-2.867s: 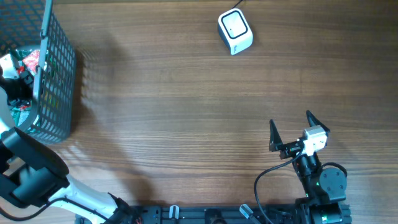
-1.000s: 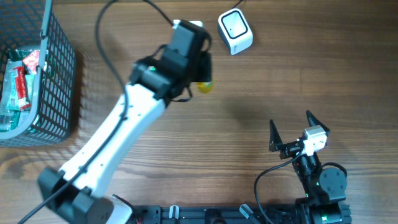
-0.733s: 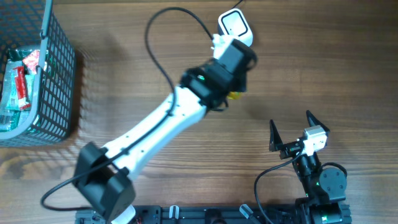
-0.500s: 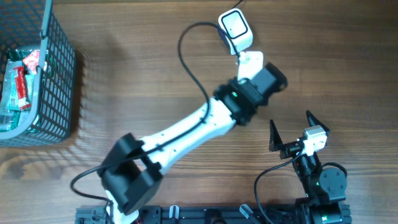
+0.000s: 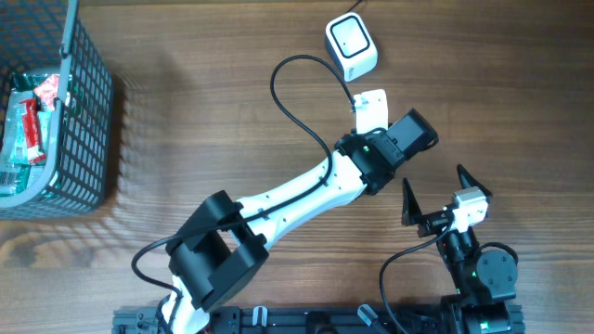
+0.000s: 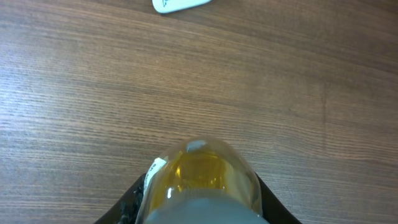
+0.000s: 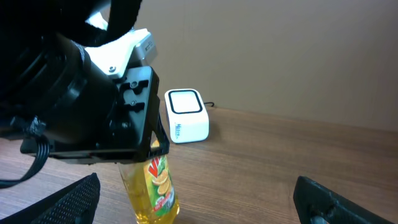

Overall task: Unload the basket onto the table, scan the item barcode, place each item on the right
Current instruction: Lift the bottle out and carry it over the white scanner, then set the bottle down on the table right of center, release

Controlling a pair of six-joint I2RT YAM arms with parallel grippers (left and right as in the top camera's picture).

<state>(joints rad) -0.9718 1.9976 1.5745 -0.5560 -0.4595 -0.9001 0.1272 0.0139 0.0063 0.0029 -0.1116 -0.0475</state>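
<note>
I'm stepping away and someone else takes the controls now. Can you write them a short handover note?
Left gripper: shut on the yellow bottle, held upright by its top.
Right gripper: open, empty, parked aside.
Scanner: near the bottle, apart from it. Basket at far left holds other packets.
Done: bottle in hand by the scanner. Left: present its barcode to the scanner; no sign of a read yet.

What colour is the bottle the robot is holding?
The bottle is clear yellow, seen best in the right wrist view.

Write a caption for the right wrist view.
Left end effector grips an upright yellow bottle near the white barcode scanner on the wooden table.
</note>
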